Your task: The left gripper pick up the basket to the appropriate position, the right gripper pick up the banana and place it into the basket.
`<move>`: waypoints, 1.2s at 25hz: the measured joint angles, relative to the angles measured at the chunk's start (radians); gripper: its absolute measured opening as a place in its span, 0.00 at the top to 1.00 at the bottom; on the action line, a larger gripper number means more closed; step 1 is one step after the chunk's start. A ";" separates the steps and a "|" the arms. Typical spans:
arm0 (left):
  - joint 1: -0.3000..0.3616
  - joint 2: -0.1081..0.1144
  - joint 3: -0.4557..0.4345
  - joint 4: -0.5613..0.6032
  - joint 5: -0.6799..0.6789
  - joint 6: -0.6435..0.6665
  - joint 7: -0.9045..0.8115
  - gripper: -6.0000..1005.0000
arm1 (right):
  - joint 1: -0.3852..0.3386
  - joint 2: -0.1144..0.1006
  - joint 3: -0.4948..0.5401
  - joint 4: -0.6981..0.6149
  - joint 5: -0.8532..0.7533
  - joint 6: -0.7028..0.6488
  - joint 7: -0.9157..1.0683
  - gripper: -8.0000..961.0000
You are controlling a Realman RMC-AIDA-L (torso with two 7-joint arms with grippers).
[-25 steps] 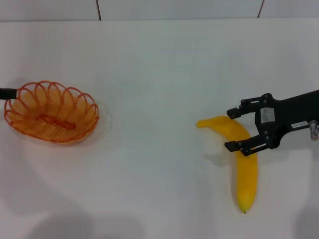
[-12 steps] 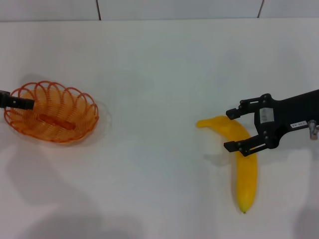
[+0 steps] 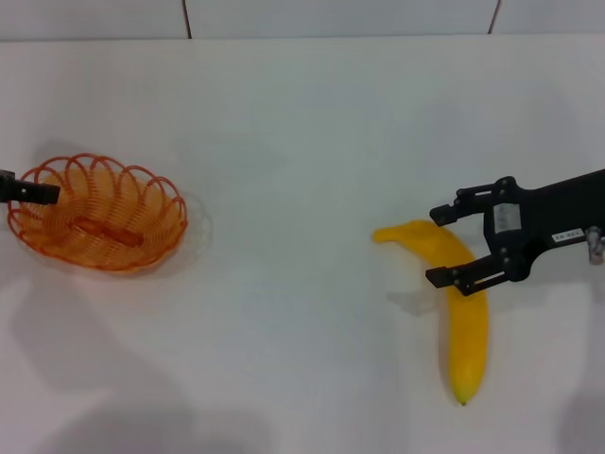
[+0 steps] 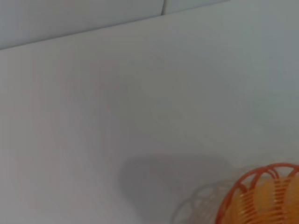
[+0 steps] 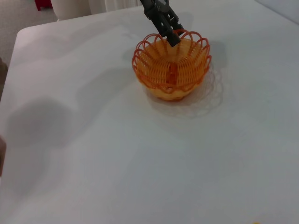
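Basket point(image 3: 97, 213), banana point(image 3: 456, 303) well apart on white table point(image 3: 302, 142).

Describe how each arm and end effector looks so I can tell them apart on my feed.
The right end effector is a black two-finger claw of linked bars, with a white label on its body and a second small white text label on the black forearm. A bit of silver wrist hardware shows at the frame edge. The left end effector is a slimmer black claw on a thin black arm; no markings are visible on it.

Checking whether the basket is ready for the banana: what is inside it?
The basket holds nothing loose; only its orange wire floor shows. The left tool tip covers a bit of its left rim.
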 joint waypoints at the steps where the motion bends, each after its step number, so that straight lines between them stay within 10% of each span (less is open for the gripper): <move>1: -0.002 -0.002 0.000 0.000 0.001 -0.001 0.001 0.20 | 0.001 0.000 -0.001 0.000 0.000 0.000 0.000 0.10; 9: -0.004 -0.018 0.001 -0.002 0.002 -0.037 0.013 0.24 | 0.012 0.000 -0.001 0.007 -0.010 0.000 0.005 0.10; 17: -0.005 -0.019 0.001 -0.002 0.002 -0.038 0.014 0.69 | 0.014 0.000 -0.003 0.005 -0.011 0.000 0.015 0.10; 30: -0.006 -0.032 0.000 0.015 -0.088 0.006 0.036 0.84 | 0.012 -0.001 0.004 0.009 -0.011 0.002 0.015 0.10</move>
